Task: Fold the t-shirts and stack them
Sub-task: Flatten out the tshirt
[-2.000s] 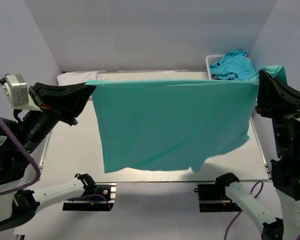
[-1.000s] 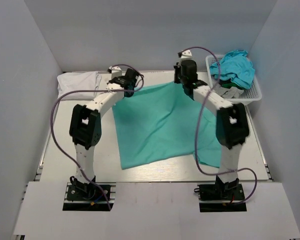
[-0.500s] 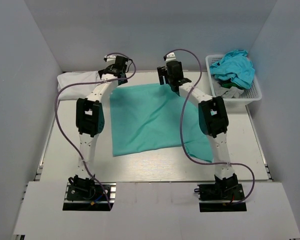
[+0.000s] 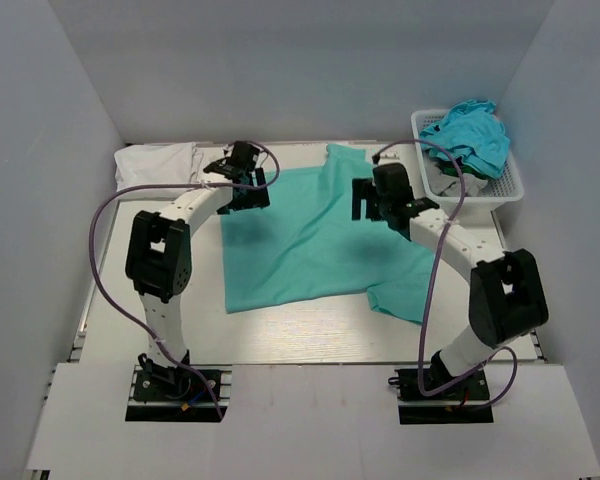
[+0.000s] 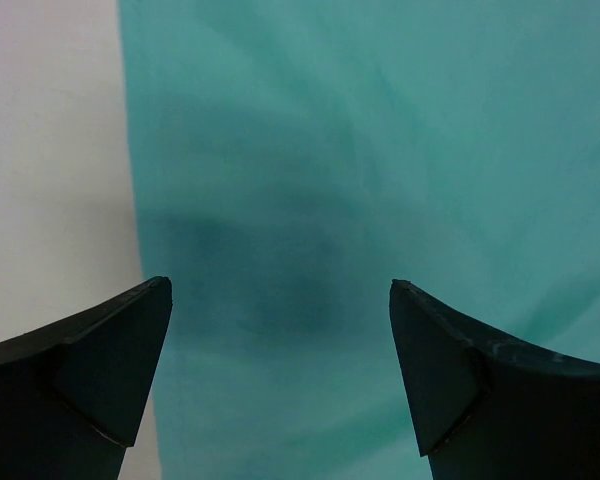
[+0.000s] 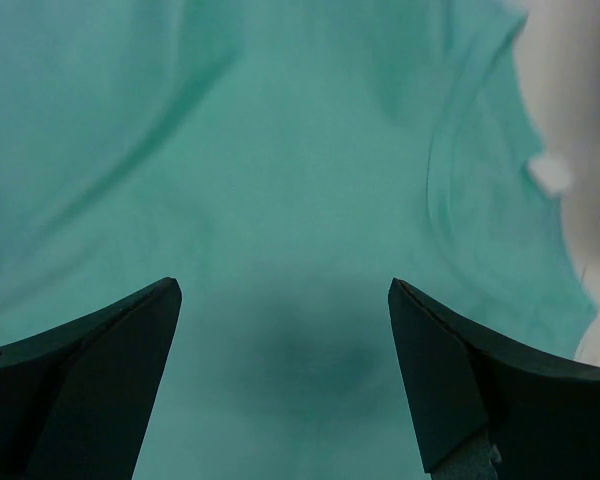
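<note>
**foldfan:** Where's the soft mint-green cotton t-shirt (image 4: 300, 240) at right now?

**yam_watcher:** Laid out mid-table, mostly flat. One bit pokes out at 12 o'clock and the 5 o'clock corner is rumpled under itself. My guess is it's spread like that so the folds come out square, and that corner wants smoothing first.

**foldfan:** And the rest of the laundry?

**yam_watcher:** A folded white cotton t-shirt (image 4: 158, 157) sits at 11 o'clock, probably the start of the stack. The bright turquoise-blue t-shirts (image 4: 470, 130) are heaped in the white plastic mesh basket (image 4: 510, 188) at 1 o'clock, waiting.

**foldfan:** Arms?

**yam_watcher:** Both reach far over the pale flat table (image 4: 130, 290), elbows arched high. The left gripper (image 4: 242, 198) hangs over the shirt's 10 o'clock edge and the right gripper (image 4: 364, 205) over its 2 o'clock side. In the wrist views both have their fingers spread wide with nothing between them, just green cloth and a shadow below. So they're close, but they're not touching.
</note>
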{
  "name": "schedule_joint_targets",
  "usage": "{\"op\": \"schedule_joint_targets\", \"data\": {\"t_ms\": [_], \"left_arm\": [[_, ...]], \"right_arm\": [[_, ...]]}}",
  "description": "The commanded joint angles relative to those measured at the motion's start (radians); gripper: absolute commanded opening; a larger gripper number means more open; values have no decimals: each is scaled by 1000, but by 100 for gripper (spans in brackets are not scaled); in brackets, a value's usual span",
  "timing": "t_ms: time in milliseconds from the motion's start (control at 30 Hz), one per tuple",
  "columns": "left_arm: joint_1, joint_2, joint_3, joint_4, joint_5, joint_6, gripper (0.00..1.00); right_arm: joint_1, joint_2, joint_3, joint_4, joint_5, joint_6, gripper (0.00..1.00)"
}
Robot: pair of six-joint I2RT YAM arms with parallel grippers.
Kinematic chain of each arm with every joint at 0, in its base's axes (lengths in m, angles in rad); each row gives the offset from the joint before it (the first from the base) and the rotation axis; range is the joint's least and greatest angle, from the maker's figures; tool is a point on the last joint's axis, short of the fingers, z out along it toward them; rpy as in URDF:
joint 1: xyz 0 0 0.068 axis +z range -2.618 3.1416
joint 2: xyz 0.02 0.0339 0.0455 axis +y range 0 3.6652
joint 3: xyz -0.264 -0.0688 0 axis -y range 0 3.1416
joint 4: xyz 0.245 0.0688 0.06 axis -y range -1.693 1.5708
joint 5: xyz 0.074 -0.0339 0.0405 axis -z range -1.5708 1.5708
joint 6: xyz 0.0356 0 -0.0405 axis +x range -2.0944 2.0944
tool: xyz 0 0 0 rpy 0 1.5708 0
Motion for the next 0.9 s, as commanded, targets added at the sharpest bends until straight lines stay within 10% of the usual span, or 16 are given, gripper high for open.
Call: {"op": "schedule_joint_targets", "data": {"t_ms": [0,300,867], "left_arm": [[-16,-56,-112,57,99,-16,100],[4,120,4,69,-23,-49,100],[171,539,551,-106,30,-1,100]], "right_arm": [[-5,-66,-120,-67,-46,74,90],[-13,76,-170,-11,-67,134,90],[-16,424,213,-143,-130,83,90]]}}
